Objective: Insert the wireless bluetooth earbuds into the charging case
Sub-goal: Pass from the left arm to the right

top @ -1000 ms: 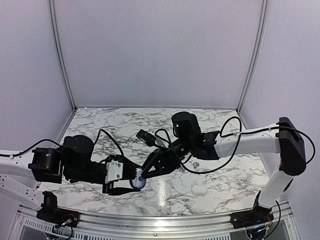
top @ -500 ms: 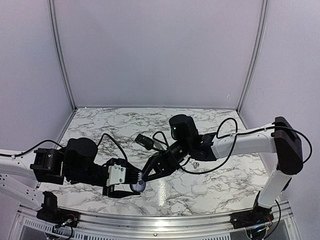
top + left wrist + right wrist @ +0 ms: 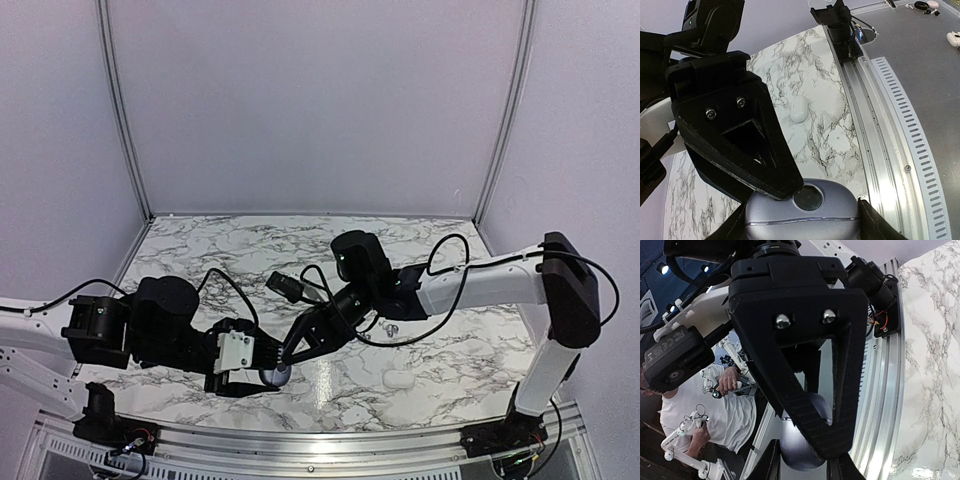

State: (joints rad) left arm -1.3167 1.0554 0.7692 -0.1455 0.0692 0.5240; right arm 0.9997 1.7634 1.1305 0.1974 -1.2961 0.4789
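My left gripper [image 3: 262, 372] is shut on the grey-lilac charging case [image 3: 277, 374], well above the near table. In the left wrist view its fingers [image 3: 875, 227] flank the case [image 3: 840, 220]. A round dark shiny disc [image 3: 808, 197] sits in the case's top face; I cannot tell earbud from socket. My right gripper [image 3: 287, 356] points down-left, and its finger [image 3: 740, 135] rests on the case top beside the disc. In the right wrist view the case [image 3: 797, 447] shows past my right gripper [image 3: 802, 465]; what its tips hold is hidden. Two tiny earbuds [image 3: 390, 328] lie on the marble.
A white pebble-shaped case [image 3: 400, 380] [image 3: 799, 108] lies on the marble to the right of the grippers. An aluminium rail [image 3: 880, 125] runs along the table's near edge. Black cables [image 3: 440, 300] loop over the right arm. A person [image 3: 715, 405] stands beyond the rail.
The left gripper has held the case almost in place. The right arm has leaned left and down, its tip staying on the case.
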